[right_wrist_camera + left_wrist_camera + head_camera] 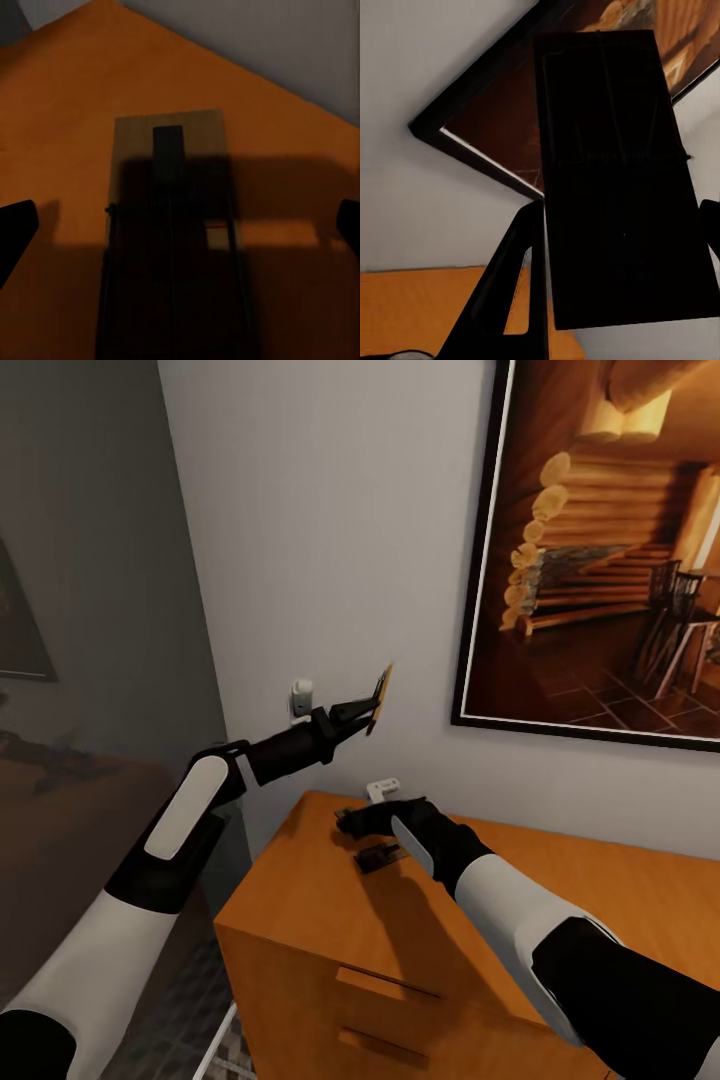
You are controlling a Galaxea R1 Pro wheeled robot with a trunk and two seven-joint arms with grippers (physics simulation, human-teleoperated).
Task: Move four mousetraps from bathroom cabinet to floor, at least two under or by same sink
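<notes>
Head: left hand (365,712) clamped on a mousetrap (380,696), raised beside wall; right hand (352,822) over second mousetrap (378,857) on cabinet (300,900) top.
R wrist: fingers apart, astride it.
Pickup step; next lower, close.

Cabinet (300,900) top: open surface right of the right gripper (352,822), which hovers spread over one mousetrap (378,857). Behind the cabinet, wall and framed picture (600,550) block passage. Left of the cabinet, a dark reflective wall
</notes>
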